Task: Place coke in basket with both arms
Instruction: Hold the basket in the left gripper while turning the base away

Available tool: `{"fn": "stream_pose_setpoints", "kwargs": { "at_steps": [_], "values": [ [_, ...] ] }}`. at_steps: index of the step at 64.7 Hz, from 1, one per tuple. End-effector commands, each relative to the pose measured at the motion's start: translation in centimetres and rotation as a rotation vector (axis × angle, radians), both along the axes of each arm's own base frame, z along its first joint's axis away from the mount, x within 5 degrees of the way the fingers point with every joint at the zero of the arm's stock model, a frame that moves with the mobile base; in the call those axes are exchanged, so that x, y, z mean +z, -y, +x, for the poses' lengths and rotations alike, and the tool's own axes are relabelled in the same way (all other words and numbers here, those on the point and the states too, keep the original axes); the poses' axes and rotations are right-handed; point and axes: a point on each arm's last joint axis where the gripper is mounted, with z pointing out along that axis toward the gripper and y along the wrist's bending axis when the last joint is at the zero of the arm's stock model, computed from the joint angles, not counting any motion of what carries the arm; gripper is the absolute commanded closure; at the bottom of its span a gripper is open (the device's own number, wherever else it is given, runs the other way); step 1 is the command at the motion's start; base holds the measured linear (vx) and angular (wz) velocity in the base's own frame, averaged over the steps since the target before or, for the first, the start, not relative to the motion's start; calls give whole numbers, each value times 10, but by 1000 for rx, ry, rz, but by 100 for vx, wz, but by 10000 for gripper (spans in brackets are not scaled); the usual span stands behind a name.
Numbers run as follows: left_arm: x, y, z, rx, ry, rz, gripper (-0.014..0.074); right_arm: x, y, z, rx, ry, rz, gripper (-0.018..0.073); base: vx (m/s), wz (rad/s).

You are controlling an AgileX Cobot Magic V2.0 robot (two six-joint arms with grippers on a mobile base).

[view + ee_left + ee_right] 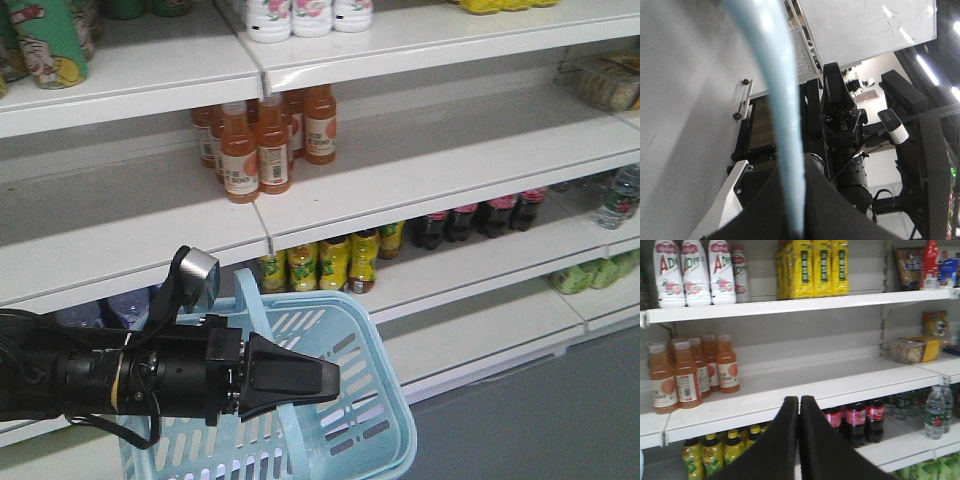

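Note:
Several coke bottles (497,215) with red labels stand in a row on the lower shelf, right of centre. The right wrist view shows them (856,417) just right of and beyond my right gripper (799,401), which is shut with nothing in it. The pale blue basket (350,420) hangs at the bottom centre, below the shelves. My left gripper (325,381) is shut on the basket's blue strap handle (785,125), which runs up between its jaws (797,210). The right arm (840,120) shows in the left wrist view, and its gripper (832,70) has its jaws together.
Orange-juice bottles (258,145) stand on the middle shelf. Yellow-capped bottles (320,262) sit left of the coke, just behind the basket. White bottles (695,272) and yellow packs (812,267) fill the top shelf. Water bottles (936,412) are at the far right.

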Motion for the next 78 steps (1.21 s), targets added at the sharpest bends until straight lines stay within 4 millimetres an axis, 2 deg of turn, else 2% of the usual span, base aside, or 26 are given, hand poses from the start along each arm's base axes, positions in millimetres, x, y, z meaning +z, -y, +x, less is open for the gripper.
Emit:
{"fn": "stream_pose_setpoints", "kwargs": {
  "at_steps": [1, 78],
  "values": [
    [33, 1, -12, -115, 47, -219, 603, 1, 0, -1, -5, 70, -13, 564, -4, -53],
    [33, 1, -12, -115, 47, -219, 603, 1, 0, -1, -5, 70, -13, 564, -4, -43]
  ]
}}
